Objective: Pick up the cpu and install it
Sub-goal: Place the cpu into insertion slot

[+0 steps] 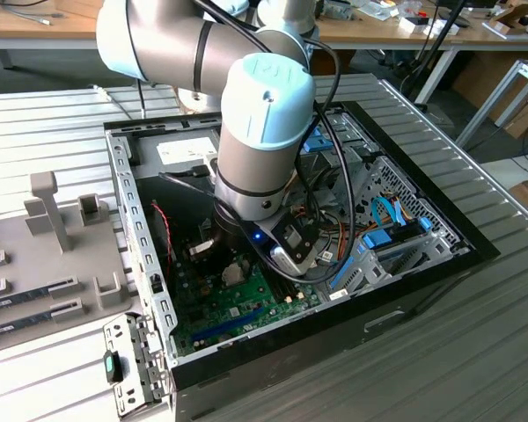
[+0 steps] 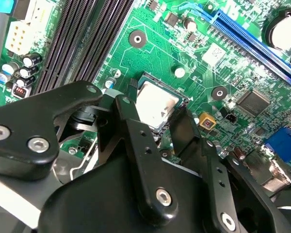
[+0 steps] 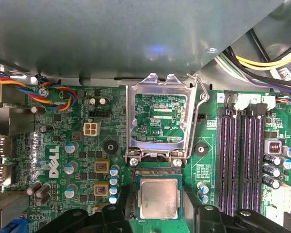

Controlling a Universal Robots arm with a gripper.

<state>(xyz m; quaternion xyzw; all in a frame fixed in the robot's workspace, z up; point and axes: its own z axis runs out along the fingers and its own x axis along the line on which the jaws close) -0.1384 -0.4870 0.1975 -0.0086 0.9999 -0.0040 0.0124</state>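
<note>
cpu (image 3: pixel 158 198) in socket, between pincer (image 2: pixel 157 124) fingers | pincer spread, not touching

White lettering stands on the green motherboard (image 3: pixel 58 145), and small white print inside the open socket bracket (image 3: pixel 131 121)

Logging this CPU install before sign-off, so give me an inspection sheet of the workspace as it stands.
Surface: ribbed metal table carrying an open computer case.
Job's things: cpu lies flat in the socket on the green motherboard; the hinged bracket stands open.
Clutter: grey fixture tray at the exterior view's left.
Grippers: gripper straddles the cpu, fingers open either side.
Cables: coloured wire bundles inside the case.
Surroundings: workbenches behind.
</note>
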